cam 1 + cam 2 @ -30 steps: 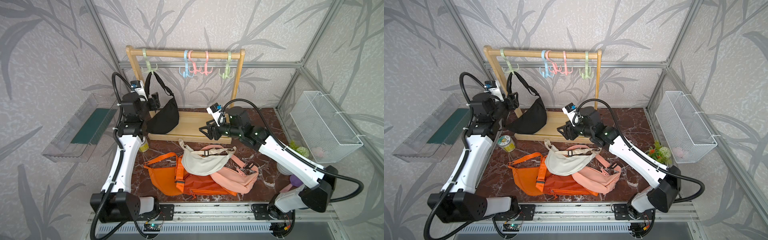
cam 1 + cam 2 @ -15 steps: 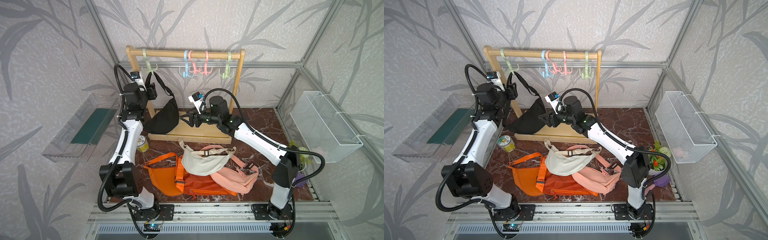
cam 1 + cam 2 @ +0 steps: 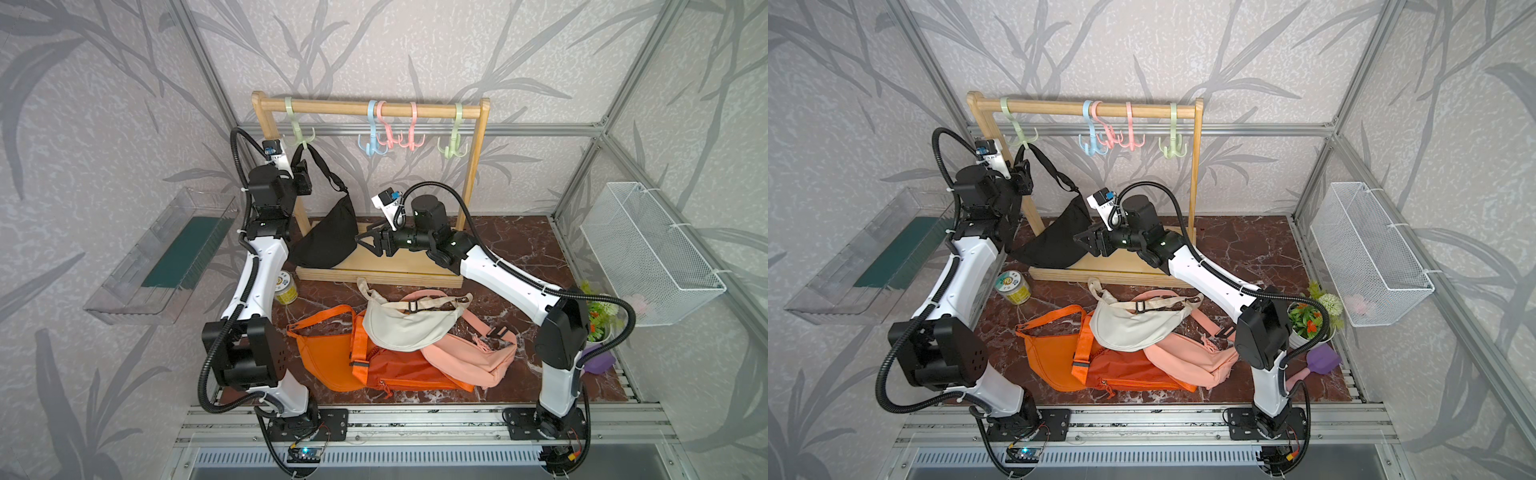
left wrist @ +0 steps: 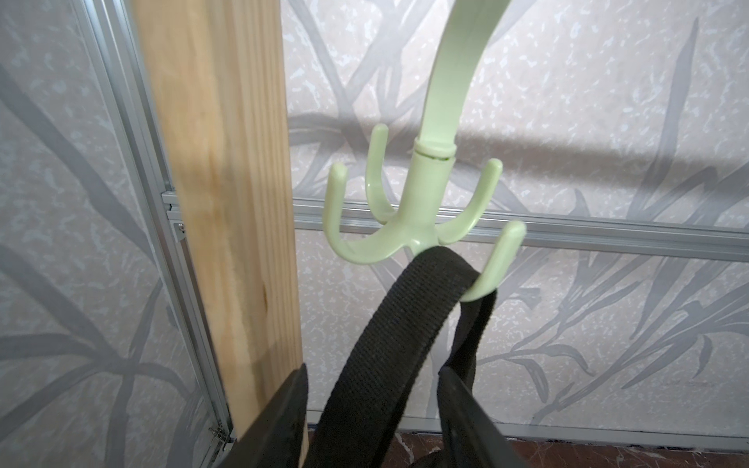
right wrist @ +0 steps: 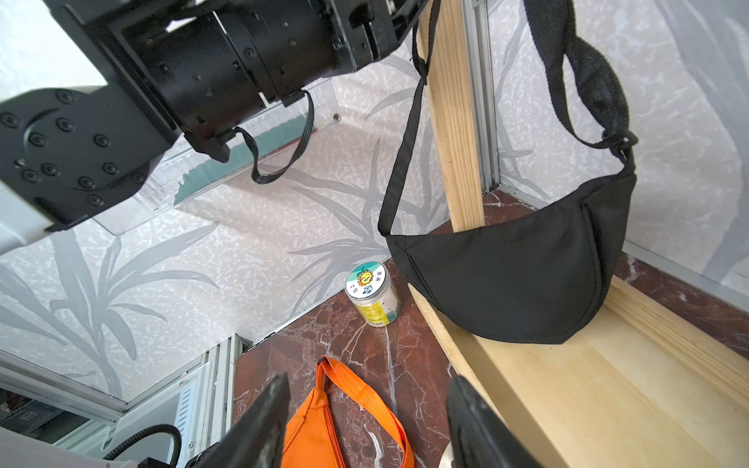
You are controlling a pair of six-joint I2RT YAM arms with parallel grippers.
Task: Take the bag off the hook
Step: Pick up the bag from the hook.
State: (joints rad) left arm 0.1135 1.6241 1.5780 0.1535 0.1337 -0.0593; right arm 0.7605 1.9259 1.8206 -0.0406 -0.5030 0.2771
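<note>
The black sling bag [image 3: 328, 241], likely soft and light, hangs left of centre from the green hook [image 4: 425, 194] by its strap [image 4: 389, 320], the best hold, straddled by the open left tool [image 4: 373, 372]; right tool [image 5: 369, 381] open, empty.

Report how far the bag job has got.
Done: the left hand is at the strap, open fingers either side of it, just below the green hook. In hand: the grasp; nothing pinches the strap yet. Left: lift the strap off the hook and bring the black bag clear of the rack. The right hand hovers open beside the bag, empty.
</note>
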